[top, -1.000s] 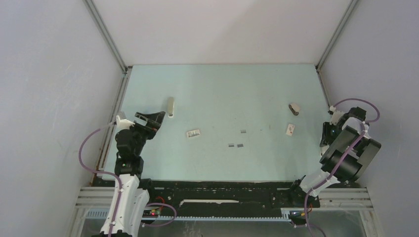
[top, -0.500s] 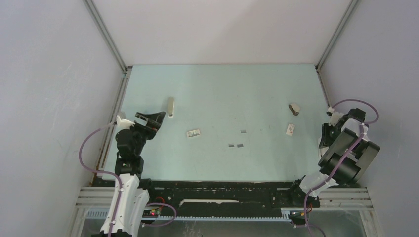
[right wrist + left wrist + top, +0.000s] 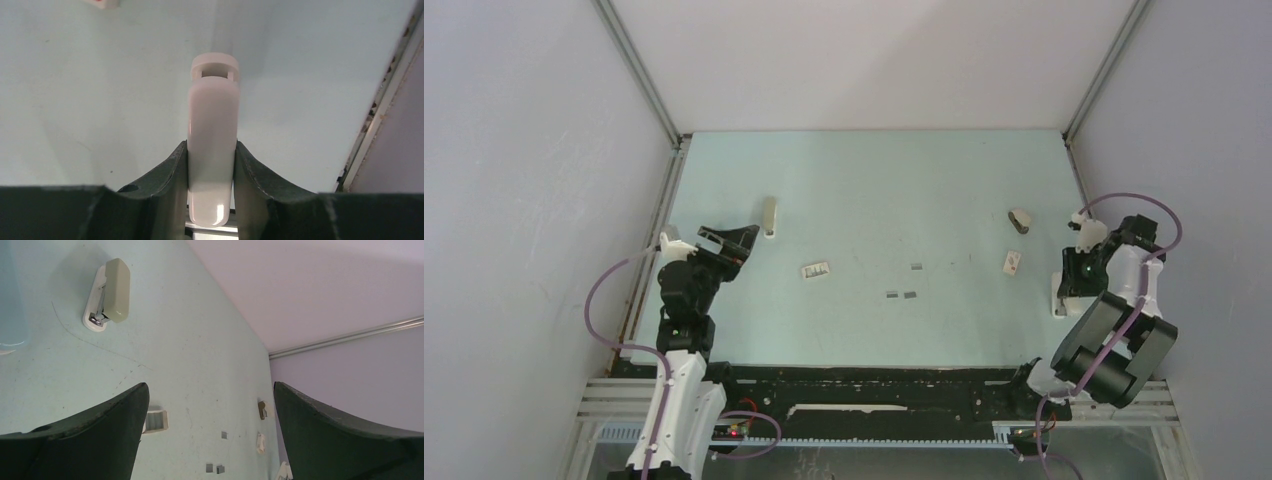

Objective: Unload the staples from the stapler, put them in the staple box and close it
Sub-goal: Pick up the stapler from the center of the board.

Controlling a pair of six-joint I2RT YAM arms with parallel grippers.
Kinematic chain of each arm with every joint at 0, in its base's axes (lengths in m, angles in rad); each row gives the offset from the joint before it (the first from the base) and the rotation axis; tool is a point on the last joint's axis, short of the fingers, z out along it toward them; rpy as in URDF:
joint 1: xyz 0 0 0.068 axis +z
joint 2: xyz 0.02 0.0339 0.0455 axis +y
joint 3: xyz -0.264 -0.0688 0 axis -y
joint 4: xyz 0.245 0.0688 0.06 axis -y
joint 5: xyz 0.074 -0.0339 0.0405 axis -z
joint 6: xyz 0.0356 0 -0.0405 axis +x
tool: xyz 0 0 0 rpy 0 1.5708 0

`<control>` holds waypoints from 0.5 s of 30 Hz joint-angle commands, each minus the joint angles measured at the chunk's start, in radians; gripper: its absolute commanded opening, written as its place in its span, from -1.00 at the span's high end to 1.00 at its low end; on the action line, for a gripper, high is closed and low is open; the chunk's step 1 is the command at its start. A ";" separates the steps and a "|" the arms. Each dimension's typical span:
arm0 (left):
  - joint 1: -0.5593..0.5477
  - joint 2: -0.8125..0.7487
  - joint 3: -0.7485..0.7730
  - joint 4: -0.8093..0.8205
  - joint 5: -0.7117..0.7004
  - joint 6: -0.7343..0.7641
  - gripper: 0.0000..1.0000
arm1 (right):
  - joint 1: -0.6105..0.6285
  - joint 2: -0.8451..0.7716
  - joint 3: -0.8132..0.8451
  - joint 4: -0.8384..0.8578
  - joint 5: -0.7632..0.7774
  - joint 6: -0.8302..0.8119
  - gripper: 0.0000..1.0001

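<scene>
Stapler (image 3: 212, 115) in low right gripper (image 3: 211, 157)

Top: high above table's (image 3: 864, 180) near edge, looking down, whole surface.
Left wrist: low over table's left side, facing right; shares staples (image 3: 220, 469) with top.
Right wrist: close on stapler (image 3: 212, 150), table's right edge.

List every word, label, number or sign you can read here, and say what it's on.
None can be read.
Small box: printed marks, too small and blurred to read.
White stapler: plain, no lettering visible.
Beige stapler: plain, no lettering visible.
</scene>
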 commanded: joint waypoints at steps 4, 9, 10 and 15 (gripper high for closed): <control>0.005 -0.003 -0.029 0.043 0.015 -0.011 -1.00 | 0.136 -0.132 -0.006 -0.098 -0.042 0.014 1.00; 0.005 -0.011 -0.031 0.043 0.014 -0.010 -1.00 | 0.264 -0.184 0.000 -0.134 -0.045 0.048 1.00; 0.005 -0.011 -0.032 0.043 0.015 -0.009 -1.00 | 0.290 -0.189 0.004 -0.143 -0.053 0.053 1.00; 0.005 -0.001 -0.033 0.052 0.024 -0.011 -1.00 | 0.461 -0.195 0.023 -0.150 -0.073 0.093 1.00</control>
